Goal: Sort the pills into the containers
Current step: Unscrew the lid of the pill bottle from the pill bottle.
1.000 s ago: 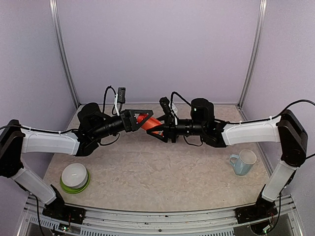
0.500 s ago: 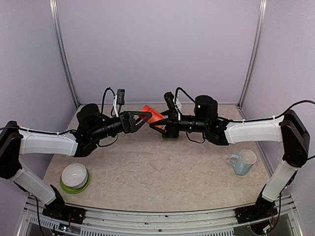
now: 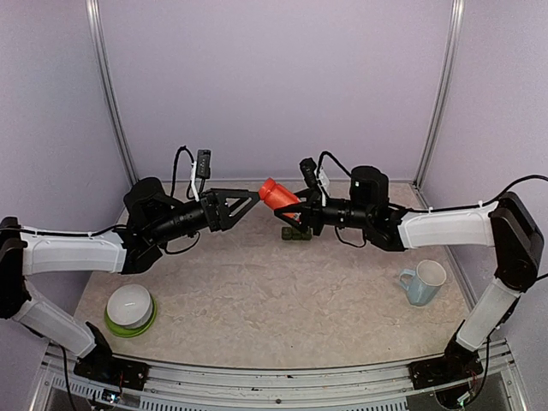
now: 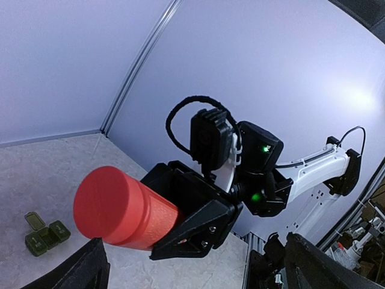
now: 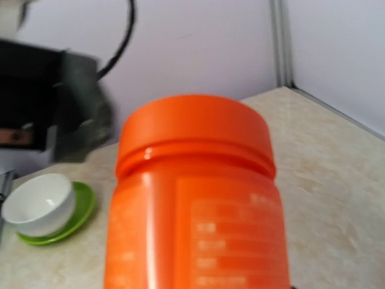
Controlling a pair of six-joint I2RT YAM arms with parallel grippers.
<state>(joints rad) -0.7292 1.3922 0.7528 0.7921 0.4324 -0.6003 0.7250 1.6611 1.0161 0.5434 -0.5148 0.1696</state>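
An orange-red bottle [image 3: 277, 196] with its cap on hangs in the air at the back middle, lying almost level, and my right gripper [image 3: 288, 211] is shut on its body. In the right wrist view the bottle [image 5: 195, 198] fills the lower middle of the picture. My left gripper [image 3: 253, 202] is open, its tips just left of the cap and apart from it. From the left wrist the bottle [image 4: 120, 208] points its cap at the camera between my wide fingers [image 4: 87, 268]. The dark green containers [image 3: 296, 233] lie on the table under the bottle, also low left in the left wrist view [image 4: 45, 233]. No pills show.
A white bowl on a green saucer [image 3: 130, 308] sits near the front left and also shows in the right wrist view [image 5: 39, 205]. A pale blue mug [image 3: 422, 282] stands at the right. Walls close the table's back and sides.
The right gripper has carried the bottle back and to the right. The left gripper, which straddled the bottle, has drawn back left off it. The containers now show beneath.
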